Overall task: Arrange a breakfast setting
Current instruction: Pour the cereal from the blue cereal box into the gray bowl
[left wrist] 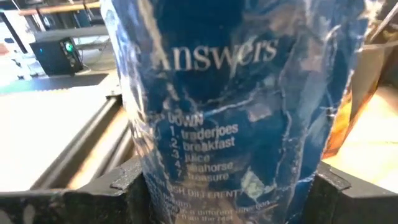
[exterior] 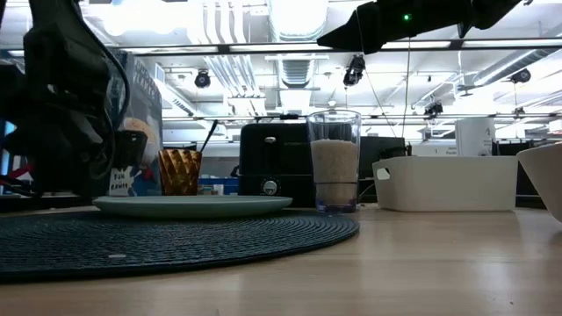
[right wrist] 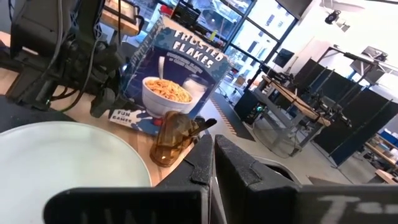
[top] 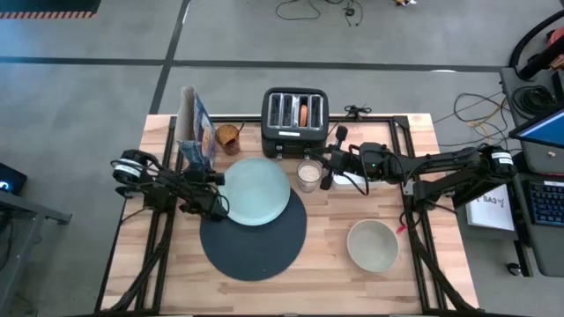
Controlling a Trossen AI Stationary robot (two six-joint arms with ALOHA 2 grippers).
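Note:
A pale mint plate (top: 256,189) lies with its near part on the round dark-blue placemat (top: 256,238). A small glass of pale grains (top: 308,176) stands right of the plate and shows in the low view (exterior: 334,158). A beige bowl (top: 372,244) stands on the bare table at the near right. A bagel (top: 304,112) sticks out of a toaster slot. My left gripper (top: 201,165) is part open around a blue cereal box (top: 196,132). My right gripper (right wrist: 212,163) is shut and empty, above the table beside the glass. A spoon stands in an amber glass. My left gripper has the cereal box between its two fingers (left wrist: 127,190), one on each broad face, near the narrow printed side (left wrist: 217,143). The fingers come level from the table's near side. The box stands about upright; its foot is hidden behind the fingers.
A black four-slot toaster (top: 295,123) stands at the far middle, with an amber glass (top: 229,138) to its left by the box. A white rectangular tray (exterior: 448,183) lies under my right arm. Bare wood shows between the placemat and the bowl.

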